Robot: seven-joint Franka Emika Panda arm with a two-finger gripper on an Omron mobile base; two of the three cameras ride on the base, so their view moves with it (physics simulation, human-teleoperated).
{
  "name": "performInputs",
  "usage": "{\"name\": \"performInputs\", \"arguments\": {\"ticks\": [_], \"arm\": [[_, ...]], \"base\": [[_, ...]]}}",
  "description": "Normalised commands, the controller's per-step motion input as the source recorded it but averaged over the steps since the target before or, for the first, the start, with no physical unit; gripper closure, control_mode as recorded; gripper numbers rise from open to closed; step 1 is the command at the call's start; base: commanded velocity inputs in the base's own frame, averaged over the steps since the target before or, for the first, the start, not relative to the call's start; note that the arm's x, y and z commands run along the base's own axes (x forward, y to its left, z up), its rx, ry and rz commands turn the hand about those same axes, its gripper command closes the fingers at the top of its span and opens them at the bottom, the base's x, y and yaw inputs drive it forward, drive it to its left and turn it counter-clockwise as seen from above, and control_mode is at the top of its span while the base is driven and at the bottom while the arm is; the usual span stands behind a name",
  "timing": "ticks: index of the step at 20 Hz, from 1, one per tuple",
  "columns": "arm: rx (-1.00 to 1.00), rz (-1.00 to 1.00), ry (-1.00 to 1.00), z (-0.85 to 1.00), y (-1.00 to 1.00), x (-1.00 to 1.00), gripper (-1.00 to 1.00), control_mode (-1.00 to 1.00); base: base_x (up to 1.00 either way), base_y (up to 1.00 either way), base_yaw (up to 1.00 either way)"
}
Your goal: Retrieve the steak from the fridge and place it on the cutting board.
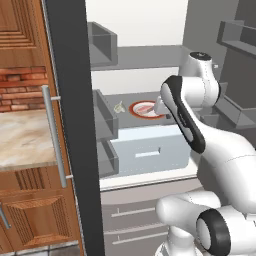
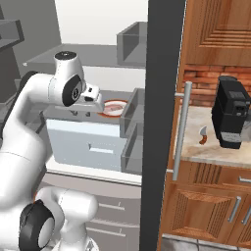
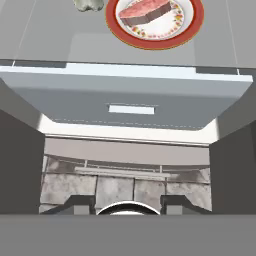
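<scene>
Clearly the risk lies in the reach itself. The steak (image 3: 145,12) lies on a red-rimmed plate (image 3: 192,22) on a shelf (image 3: 60,35) inside the open fridge (image 1: 150,65), with a small pale lump (image 3: 89,4) just beside the plate. The hand (image 1: 162,106) hovers near the plate's edge, above the pale drawer (image 3: 130,100). Its fingertips barely show in the hand view, so I cannot tell whether it is spread or closed; it grasps nothing. If the hand comes down off-centre, the fingers could catch the plate rim and push plate and meat deeper in, or tip them. The steak is thin, so a shallow pinch may slip. The arm's elbow sits close to the door bins (image 1: 105,120) and could knock them.
</scene>
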Motion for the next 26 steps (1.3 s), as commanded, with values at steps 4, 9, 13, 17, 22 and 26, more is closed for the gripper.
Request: {"name": "performInputs", "arguments": {"ticks": [4,9,13,17,22,26], "arm": [[0.0,0.0,-0.08,-0.16,0.0,0.0,-1.0,-1.0],[0.0,0.0,-0.28,-0.46,0.0,0.0,-1.0,-1.0],[0.0,-0.02,-0.21,-0.34,0.01,0.0,-1.0,-1.0],[0.0,-0.06,0.0,0.0,0.02,0.01,-1.0,-1.0],[0.0,-0.04,0.03,0.0,0.12,0.11,-1.0,-1.0],[0.0,-0.03,0.01,0.0,0.03,0.19,-1.0,-1.0]], "base": [[0.0,0.0,0.0],[0.0,0.0,0.0],[0.0,0.0,0.0],[0.0,0.0,0.0],[0.0,0.0,0.0],[0.0,0.0,0.0]]}}
